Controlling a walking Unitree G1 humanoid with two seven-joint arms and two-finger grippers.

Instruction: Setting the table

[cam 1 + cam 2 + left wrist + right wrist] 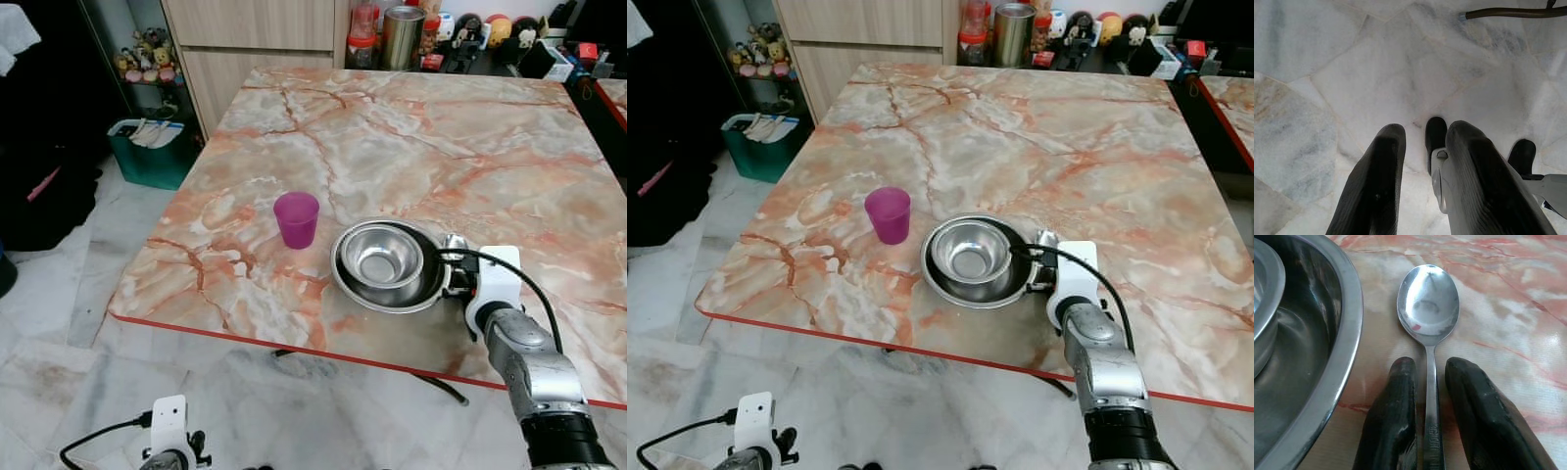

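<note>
Beside the wide steel bowl (1308, 357), on the pink-veined marble table (441, 127), a polished steel spoon (1428, 308) is laid flat. Its handle runs straight back between the two black fingers (1396, 406) of the right gripper (1432, 382). The long axis of the spoon is in line with the gripper's own direction, and the spoon's bowl end points away from the wrist. The fingers are seen apart, one on each side of the handle, with a narrow gap to the metal on both sides; whether they touch the handle cannot be told.

A smaller steel bowl (380, 257) is nested in the wide one, and a purple plastic cup (296, 218) stands on the table on the far side of the bowls from the spoon, near them.

It is judged that the spoon is about to be picked up from beside the bowls, so closing the fingers on the handle is called for; a sideways move would drag the spoon. The left gripper (1422, 161) hangs over the pale marble floor (1327, 73), fingers apart, so the right arm is clearly the nearer one.
</note>
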